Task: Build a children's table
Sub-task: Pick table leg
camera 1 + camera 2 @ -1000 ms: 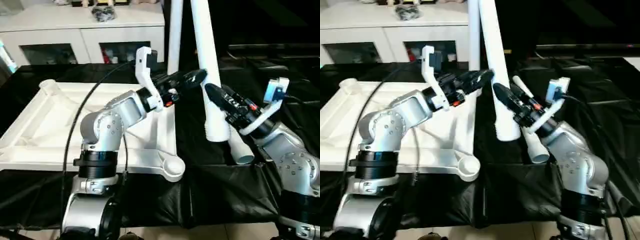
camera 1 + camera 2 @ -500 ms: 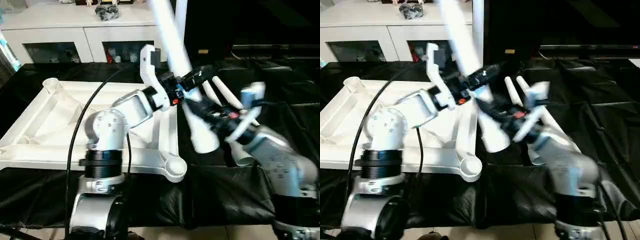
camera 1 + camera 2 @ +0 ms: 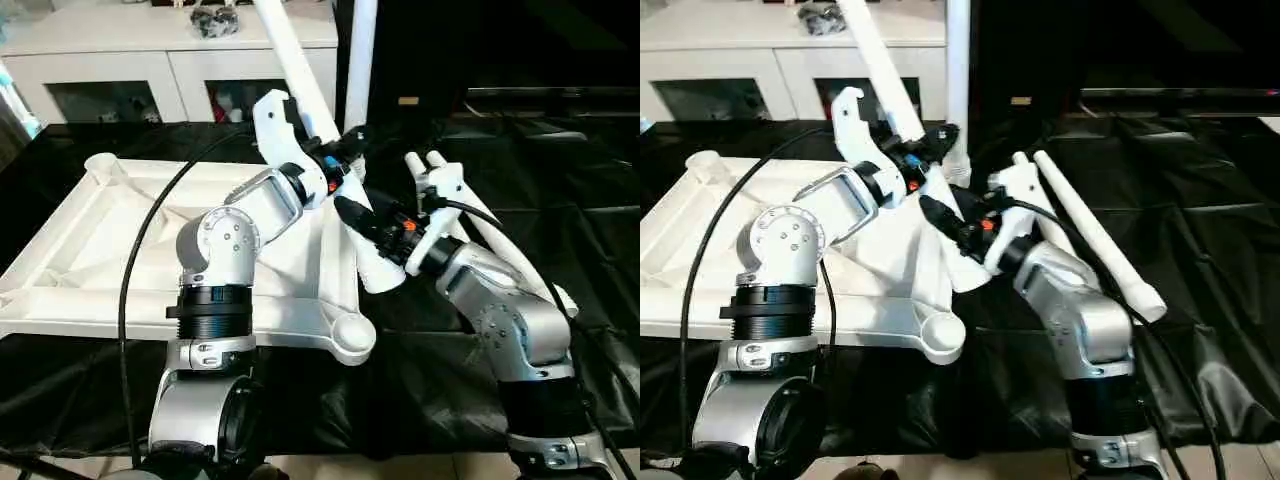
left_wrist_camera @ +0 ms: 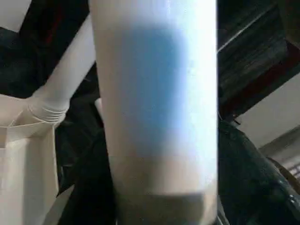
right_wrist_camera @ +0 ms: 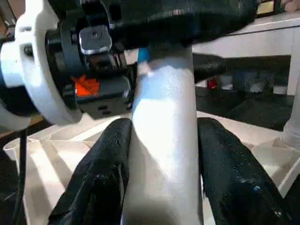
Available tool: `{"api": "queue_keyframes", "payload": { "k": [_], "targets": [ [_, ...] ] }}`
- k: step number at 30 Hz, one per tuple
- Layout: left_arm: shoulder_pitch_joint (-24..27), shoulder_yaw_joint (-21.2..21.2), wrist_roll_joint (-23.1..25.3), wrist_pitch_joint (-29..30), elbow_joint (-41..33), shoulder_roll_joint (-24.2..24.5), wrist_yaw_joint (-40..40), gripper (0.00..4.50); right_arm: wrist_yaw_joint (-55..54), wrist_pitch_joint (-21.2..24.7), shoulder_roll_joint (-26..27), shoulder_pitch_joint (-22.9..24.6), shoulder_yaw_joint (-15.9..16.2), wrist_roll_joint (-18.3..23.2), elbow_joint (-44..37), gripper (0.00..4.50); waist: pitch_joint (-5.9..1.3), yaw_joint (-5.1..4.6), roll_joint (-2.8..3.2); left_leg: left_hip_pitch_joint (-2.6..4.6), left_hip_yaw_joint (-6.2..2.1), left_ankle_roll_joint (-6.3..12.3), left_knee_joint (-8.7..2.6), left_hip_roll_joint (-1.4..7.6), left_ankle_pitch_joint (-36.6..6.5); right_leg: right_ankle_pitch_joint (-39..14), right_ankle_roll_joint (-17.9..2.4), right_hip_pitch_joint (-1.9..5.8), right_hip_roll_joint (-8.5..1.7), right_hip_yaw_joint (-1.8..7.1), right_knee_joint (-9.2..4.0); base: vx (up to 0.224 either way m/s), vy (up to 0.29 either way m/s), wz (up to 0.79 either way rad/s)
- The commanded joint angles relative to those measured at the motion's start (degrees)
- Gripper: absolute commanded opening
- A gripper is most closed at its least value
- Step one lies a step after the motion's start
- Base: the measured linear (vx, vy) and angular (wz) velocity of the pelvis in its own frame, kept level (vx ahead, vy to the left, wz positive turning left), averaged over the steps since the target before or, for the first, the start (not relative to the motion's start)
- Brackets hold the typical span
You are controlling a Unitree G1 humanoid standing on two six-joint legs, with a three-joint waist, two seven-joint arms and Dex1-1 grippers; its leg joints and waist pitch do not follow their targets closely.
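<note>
The children's table top [image 3: 70,305] lies upside down on the black cloth, with one white leg [image 3: 360,60] standing upright in its far right corner. A second leg [image 3: 300,75] slants up toward the far left. Its thick end [image 3: 380,275] hangs over the top's right rim. My right gripper [image 3: 350,212] is shut on this leg near the thick end, with a black finger [image 5: 105,178] on each side of it. My left gripper [image 3: 345,150] sits around the same leg just above. The empty near right corner socket [image 3: 350,335] lies below.
Two loose white legs [image 3: 495,235] lie side by side on the cloth to the right. A white cabinet [image 3: 150,60] with shelf openings stands behind the table. Black cloth [image 3: 420,380] covers the front and right.
The right gripper has swung the held leg from near upright to a slant, bringing its thick end leftward to the table top's rim. The left gripper has come up against that leg.
</note>
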Motion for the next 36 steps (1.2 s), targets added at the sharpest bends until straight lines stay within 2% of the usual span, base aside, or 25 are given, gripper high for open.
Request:
{"api": "queue_keyframes", "payload": {
  "k": [1, 4, 7, 11, 13, 15, 16, 17, 19, 20, 21, 26, 29, 34, 36],
  "targets": [
    [-1.2, -0.2, -0.2, -0.2, 0.2, -1.0, 1.3, 2.49, -0.3, -1.8, 0.4, -1.3, 1.4, -0.6, 0.3, 1.83, -4.82, 0.01, -1.01, 1.04, -1.15, 4.15, -3.04, 2.79, -5.7, -8.6, -8.7, 3.21, -4.34, 2.9, -3.85, 0.0, 0.0, 0.0],
    [-1.0, -0.2, -0.3, -0.2, 0.2, -1.0, 1.9, 2.35, -1.1, -2.2, 0.6, -1.7, 1.4, -1.0, 0.8, 1.83, -4.79, -0.13, -1.05, 1.07, -1.15, 4.09, -3.01, 2.8, -6.1, -8.6, -9.0, 3.28, -4.39, 2.9, -3.8, 0.0, 0.0, 0.0],
    [-1.0, 0.3, -0.9, -0.1, 0.2, -1.1, 2.2, 2.04, -1.1, -2.3, 0.7, -1.8, 1.4, -1.1, 1.0, 1.83, -4.67, -0.11, -1.04, 1.14, -1.1, 3.88, -3.08, 2.79, -6.9, -10.2, -8.6, 3.28, -4.41, 2.93, -4.04, 0.0, 0.0, 0.0],
    [-1.0, 0.1, -1.0, -0.4, 0.1, -0.4, 1.3, 1.9, -1.1, -2.4, 0.4, -1.9, 1.3, -1.6, 1.1, 1.83, -4.66, -0.17, -1.04, 1.13, -1.17, 3.35, -3.16, 2.82, -7.4, -11.0, -8.0, 3.27, -4.36, 2.94, -4.1, 0.0, 0.0, 0.0],
    [-1.0, 0.0, -1.1, -0.5, 0.2, -0.1, 0.9, 1.89, -0.3, -1.7, 0.0, -2.0, 1.0, -0.6, 1.1, 2.39, -4.64, -0.16, -1.04, 1.21, -1.13, 3.27, -3.16, 2.79, -7.8, -11.5, -7.8, 3.26, -4.4, 2.94, -4.2, 0.0, 0.0, 0.0],
    [-0.3, -3.7, -0.5, -1.3, -0.8, 2.8, -6.0, 1.88, 2.8, 2.4, -2.6, -2.1, 0.2, 2.2, 1.4, 2.53, -4.66, -0.03, -0.96, 1.34, -1.17, 3.56, -3.17, 2.72, -7.7, -11.9, -7.4, 3.32, -4.28, 2.95, -4.28, 0.0, 0.0, 0.0],
    [-0.3, -3.7, -0.5, -1.3, -0.8, 2.8, -6.0, 1.88, 2.8, 2.4, -2.6, -2.1, 0.2, 2.2, 1.4, 2.59, -4.72, 0.07, -0.92, 1.37, -1.2, 3.65, -3.15, 2.75, -7.5, -11.8, -7.3, 3.31, -4.3, 2.97, -4.19, 0.0, 0.0, 0.0],
    [0.4, -6.3, -0.8, -0.5, -2.3, 4.6, -10.6, 1.87, 4.7, 3.7, -4.5, -2.2, 0.1, 2.7, 1.8, 2.73, -4.68, 0.0, -0.89, 1.25, -1.17, 3.67, -3.14, 2.78, -7.1, -11.1, -7.5, 3.26, -4.28, 3.01, -4.12, 0.0, 0.0, 0.0],
    [0.8, -7.8, -1.2, 0.1, -3.4, 5.7, -13.4, 1.87, 6.1, 4.3, -5.8, -2.2, 0.0, 2.9, 1.9, 2.95, -4.79, 0.05, -0.86, 1.21, -1.18, 3.7, -3.06, 2.91, -6.5, -9.7, -8.1, 3.3, -4.37, 3.04, -3.78, 0.0, 0.0, 0.0],
    [1.2, -9.3, -1.7, 0.3, -4.1, 7.2, -17.2, 1.86, 9.6, 6.9, -8.2, -2.0, -0.7, 5.1, 1.9, 2.97, -4.77, 0.03, -1.2, 1.21, -1.08, 3.86, -2.99, 2.84, -6.3, -9.0, -9.0, 3.46, -4.43, 3.01, -3.71, 0.0, 0.0, 0.0],
    [1.3, -9.6, -1.7, 0.3, -4.2, 7.5, -17.7, 1.86, 10.2, 7.3, -8.6, -2.0, -0.8, 5.5, 1.8, 3.04, -4.77, 0.08, -1.18, 1.19, -1.06, 4.07, -2.97, 2.79, -6.2, -9.0, -9.1, 3.54, -4.43, 3.03, -3.68, 0.0, 0.0, 0.0],
    [1.6, -12.0, -2.1, -0.3, -4.1, 10.1, -24.6, 1.86, 17.7, 10.2, -13.5, -1.2, -0.9, 9.2, 1.2, 3.12, -4.71, 0.16, -1.35, 1.12, -0.98, 4.25, -2.82, 2.83, -6.3, -10.3, -9.0, 3.59, -4.52, 3.02, -3.78, 0.0, 0.0, 0.0],
    [1.8, -13.6, -2.8, -1.1, -4.5, 11.4, -29.6, 1.86, 21.2, 11.3, -15.2, -0.9, -0.6, 11.0, 0.6, 3.12, -4.69, 0.2, -1.2, 1.15, -0.98, 4.1, -2.78, 2.82, -6.6, -11.9, -9.1, 3.48, -4.53, 2.98, -3.86, 0.0, 0.0, 0.0],
    [1.7, -13.7, -4.1, -1.1, -5.0, 11.6, -31.9, 1.86, 23.7, 12.8, -16.6, -0.2, 0.3, 12.1, -0.2, 3.12, -4.64, 0.22, -1.26, 1.18, -1.0, 3.53, -2.77, 2.92, -7.6, -13.1, -9.3, 3.45, -4.57, 2.94, -3.92, 0.0, 0.0, 0.0],
    [1.7, -13.6, -4.5, -1.0, -5.2, 11.7, -32.6, 1.86, 23.7, 13.2, -16.8, -0.3, 0.6, 12.0, 0.3, 2.83, -4.61, 0.22, -1.3, 1.19, -0.98, 3.26, -2.76, 2.85, -8.1, -14.2, -9.1, 3.39, -4.57, 2.94, -4.01, 0.0, 0.0, 0.0]
  ]
}}
